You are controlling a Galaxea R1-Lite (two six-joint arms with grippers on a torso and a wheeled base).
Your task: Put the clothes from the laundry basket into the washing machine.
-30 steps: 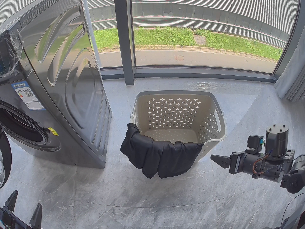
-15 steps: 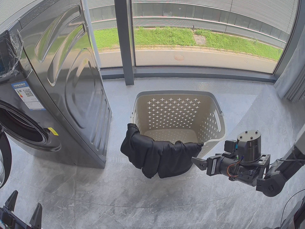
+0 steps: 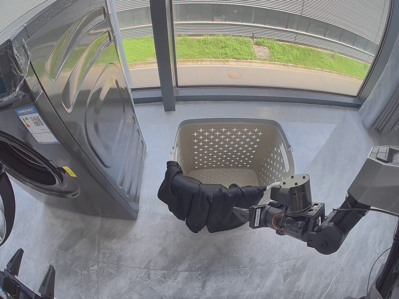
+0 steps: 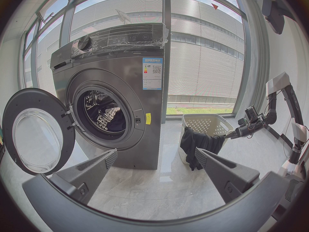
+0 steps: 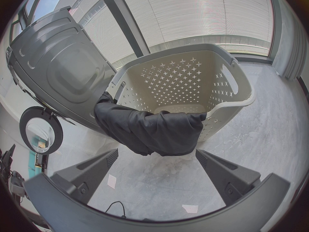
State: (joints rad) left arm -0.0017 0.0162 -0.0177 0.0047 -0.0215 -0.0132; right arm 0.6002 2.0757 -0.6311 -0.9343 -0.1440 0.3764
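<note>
A cream laundry basket (image 3: 286,162) stands on the floor by the window. A black garment (image 3: 203,202) hangs over its near rim and front wall; it also shows in the right wrist view as the black garment (image 5: 151,131) and in the left wrist view as the garment (image 4: 199,142). My right gripper (image 3: 240,213) is open, level with the garment's right edge and close to it. The grey washing machine (image 3: 83,104) stands at the left, its round door (image 4: 33,134) swung open and dark cloth in the drum (image 4: 107,115). My left gripper (image 3: 31,270) is open, low at the near left.
A window frame post (image 3: 162,42) rises behind the basket. A grey curtain (image 3: 382,100) hangs at the far right. Grey floor (image 3: 166,250) lies between the basket and me. Two small paper scraps (image 5: 112,181) lie on the floor well in front of the basket, toward me.
My right arm has swung leftward across the floor, bringing its open gripper from right of the basket up to the garment's right edge. The left gripper stayed put.
</note>
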